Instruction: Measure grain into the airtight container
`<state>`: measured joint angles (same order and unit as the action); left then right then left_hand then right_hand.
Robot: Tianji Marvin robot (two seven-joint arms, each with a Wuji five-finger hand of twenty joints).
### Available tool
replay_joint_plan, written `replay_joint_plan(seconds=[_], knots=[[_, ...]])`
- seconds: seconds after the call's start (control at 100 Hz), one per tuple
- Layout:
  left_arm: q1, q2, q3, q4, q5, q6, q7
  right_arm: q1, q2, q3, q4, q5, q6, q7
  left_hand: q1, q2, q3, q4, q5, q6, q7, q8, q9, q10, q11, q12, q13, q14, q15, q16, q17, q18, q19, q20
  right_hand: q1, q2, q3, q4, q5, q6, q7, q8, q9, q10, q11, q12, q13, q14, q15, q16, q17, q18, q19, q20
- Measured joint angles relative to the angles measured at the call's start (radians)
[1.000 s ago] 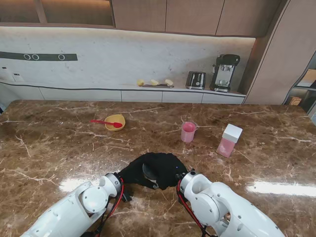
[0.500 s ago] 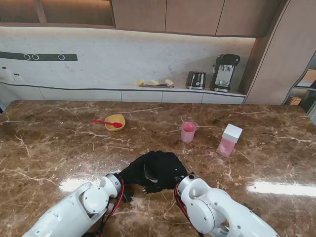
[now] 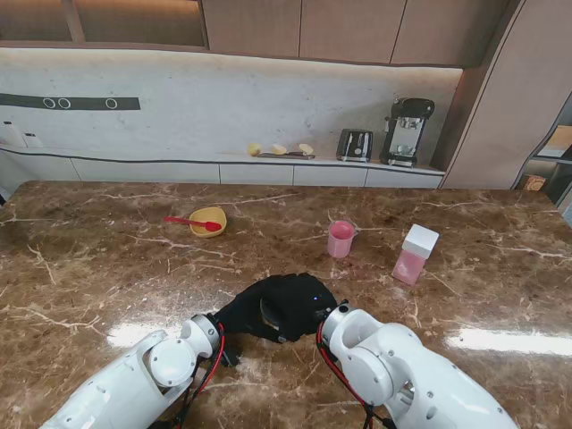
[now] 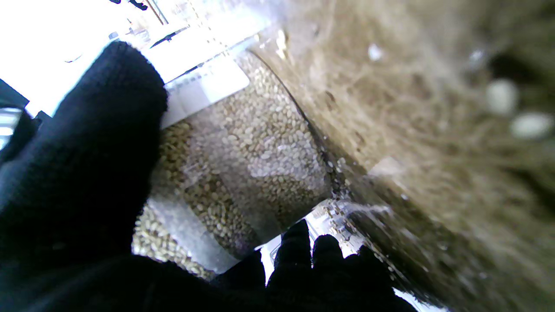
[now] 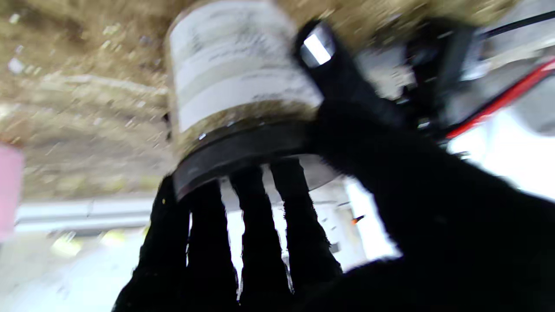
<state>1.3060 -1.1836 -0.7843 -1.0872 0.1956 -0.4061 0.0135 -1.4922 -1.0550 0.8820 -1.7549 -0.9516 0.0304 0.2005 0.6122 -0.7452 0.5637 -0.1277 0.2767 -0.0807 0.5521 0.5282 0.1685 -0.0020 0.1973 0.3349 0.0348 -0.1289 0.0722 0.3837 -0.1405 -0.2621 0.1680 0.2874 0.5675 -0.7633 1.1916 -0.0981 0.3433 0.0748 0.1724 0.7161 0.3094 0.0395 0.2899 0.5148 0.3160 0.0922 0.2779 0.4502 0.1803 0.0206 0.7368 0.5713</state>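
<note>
Both of my gloved hands met at the near centre of the marble table (image 3: 107, 268), around a clear grain jar (image 4: 243, 143) with a white label and a black lid (image 5: 243, 149). My left hand (image 3: 239, 315) was wrapped round the jar's body, thumb on one side and fingers on the other — a bracing hold, in my judgement, so the jar could not turn. My right hand (image 3: 304, 308) was cupped over the lid, its fingers (image 5: 256, 216) spread across the top and its thumb pressed on the rim. That pairing suited unscrewing: one hand fixed the body, the other worked the cap. The lid was seated on the jar, so no grain had been measured yet.

The other task items stood well apart on the far side: a pink measuring cup (image 3: 340, 239) right of centre, and farther right the airtight container (image 3: 415, 254), pink with a white lid. A yellow bowl (image 3: 209, 220) with a red spoon (image 3: 191, 221) lay to the far left. These were placed clear of the hands, leaving room to pour later.

Compared with the frame one second before, my right forearm had rolled and shifted — the hand had turned about the lid while the left arm stayed put. The cup, container and bowl had not moved.
</note>
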Motion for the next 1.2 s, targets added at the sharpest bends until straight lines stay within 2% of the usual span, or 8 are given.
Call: replay_joint_plan(seconds=[0.13, 0.34, 0.48, 0.75, 0.86, 0.94, 1.04, 1.2], knots=[[0.002, 0.000, -0.002, -0.002, 0.000, -0.001, -0.003, 0.006, 0.031, 0.032, -0.042, 0.138, -0.060, 0.160, 0.002, 0.000, 0.000, 0.000, 0.000, -0.014, -0.001, 0.000, 0.000, 0.000, 0.000, 0.000, 0.000, 0.001, 0.000, 0.000, -0.004, 0.000, 0.000, 0.000, 0.006, -0.003, 0.053, 0.001, -0.153, -0.146, -0.152, -0.102, -0.144, 0.016, -0.160, -0.130, -0.214, -0.001, -0.202, -0.180, -0.230, 0.048, -0.268, -0.103], [0.003, 0.000, -0.004, -0.002, 0.000, 0.001, -0.004, -0.021, 0.029, 0.031, -0.032, 0.062, -0.039, 0.001, 0.002, 0.002, 0.000, 0.000, 0.000, 0.008, -0.012, 0.000, 0.000, 0.000, 0.000, 0.000, 0.019, 0.001, 0.000, 0.000, -0.004, 0.000, 0.000, -0.001, -0.186, 0.024, -0.248, -0.009, -0.173, -0.082, -0.162, -0.126, -0.148, -0.004, -0.199, -0.162, -0.176, -0.082, -0.202, -0.174, -0.212, -0.022, -0.262, -0.101], [0.006, -0.002, -0.008, -0.003, -0.004, 0.001, -0.007, -0.025, 0.017, 0.001, -0.039, -0.009, 0.138, -0.009, 0.005, 0.002, 0.000, 0.000, 0.000, 0.008, -0.013, 0.000, 0.000, 0.000, 0.000, 0.000, 0.019, 0.001, 0.000, 0.000, -0.005, -0.005, 0.000, -0.001, -0.230, 0.155, -0.517, -0.004, -0.160, 0.012, -0.031, -0.013, -0.124, 0.003, -0.048, -0.029, -0.085, -0.090, -0.003, -0.044, -0.128, -0.020, -0.170, -0.042], [0.007, -0.002, -0.009, -0.004, -0.002, -0.001, -0.006, 0.015, 0.014, -0.042, -0.010, -0.087, 0.151, -0.049, 0.008, 0.002, 0.000, 0.000, 0.000, 0.008, -0.014, 0.000, 0.000, 0.000, 0.000, 0.000, 0.019, 0.001, 0.000, 0.000, -0.006, -0.004, 0.000, -0.001, -0.153, 0.115, -0.444, 0.014, -0.034, -0.010, 0.124, 0.128, 0.032, -0.048, 0.256, 0.235, 0.185, -0.107, 0.447, 0.249, 0.160, -0.009, 0.199, 0.139], [0.008, -0.002, -0.009, -0.004, -0.002, -0.002, -0.006, 0.014, 0.013, -0.007, -0.005, -0.006, 0.034, -0.003, 0.009, 0.002, 0.000, -0.001, 0.000, 0.008, -0.014, 0.000, 0.000, 0.000, 0.000, 0.000, 0.019, 0.001, 0.000, 0.000, -0.006, -0.004, 0.000, -0.001, -0.048, -0.006, -0.073, -0.010, -0.033, -0.015, 0.036, 0.082, -0.012, -0.029, 0.096, 0.122, 0.072, -0.014, 0.184, 0.091, 0.042, -0.005, 0.057, 0.034], [0.008, -0.002, -0.010, -0.004, -0.002, -0.003, -0.007, 0.014, 0.019, 0.029, -0.011, -0.003, -0.087, 0.092, 0.009, 0.002, 0.000, -0.001, 0.000, 0.008, -0.014, 0.000, 0.000, 0.000, 0.000, 0.000, 0.019, 0.001, 0.000, 0.000, -0.006, -0.004, 0.000, -0.001, 0.063, 0.017, 0.033, -0.009, -0.076, -0.180, -0.035, 0.031, -0.121, -0.023, -0.035, 0.003, -0.119, -0.026, -0.022, -0.064, -0.119, -0.011, -0.135, -0.048], [0.009, -0.001, -0.010, -0.005, -0.002, -0.003, -0.008, 0.017, 0.037, 0.040, -0.040, 0.135, -0.078, 0.206, 0.009, 0.002, 0.000, -0.001, 0.000, 0.006, -0.014, 0.000, 0.000, 0.000, 0.000, 0.000, 0.019, 0.001, 0.000, 0.000, -0.007, -0.004, 0.000, -0.001, 0.057, 0.007, 0.028, -0.009, -0.174, -0.239, -0.152, -0.057, -0.176, -0.001, -0.260, -0.146, -0.249, -0.029, -0.257, -0.186, -0.243, 0.026, -0.264, -0.087], [0.009, -0.001, -0.010, -0.005, -0.002, -0.003, -0.008, -0.010, 0.038, 0.045, -0.042, 0.034, -0.064, 0.066, 0.009, 0.003, 0.000, -0.001, -0.002, 0.010, -0.015, 0.000, 0.000, 0.000, 0.000, 0.000, 0.019, 0.001, 0.000, 0.000, -0.007, -0.004, 0.000, -0.001, -0.126, 0.035, -0.247, -0.009, -0.174, -0.115, -0.176, -0.220, -0.167, -0.002, -0.271, -0.204, -0.232, -0.082, -0.242, -0.176, -0.241, -0.022, -0.265, -0.088]])
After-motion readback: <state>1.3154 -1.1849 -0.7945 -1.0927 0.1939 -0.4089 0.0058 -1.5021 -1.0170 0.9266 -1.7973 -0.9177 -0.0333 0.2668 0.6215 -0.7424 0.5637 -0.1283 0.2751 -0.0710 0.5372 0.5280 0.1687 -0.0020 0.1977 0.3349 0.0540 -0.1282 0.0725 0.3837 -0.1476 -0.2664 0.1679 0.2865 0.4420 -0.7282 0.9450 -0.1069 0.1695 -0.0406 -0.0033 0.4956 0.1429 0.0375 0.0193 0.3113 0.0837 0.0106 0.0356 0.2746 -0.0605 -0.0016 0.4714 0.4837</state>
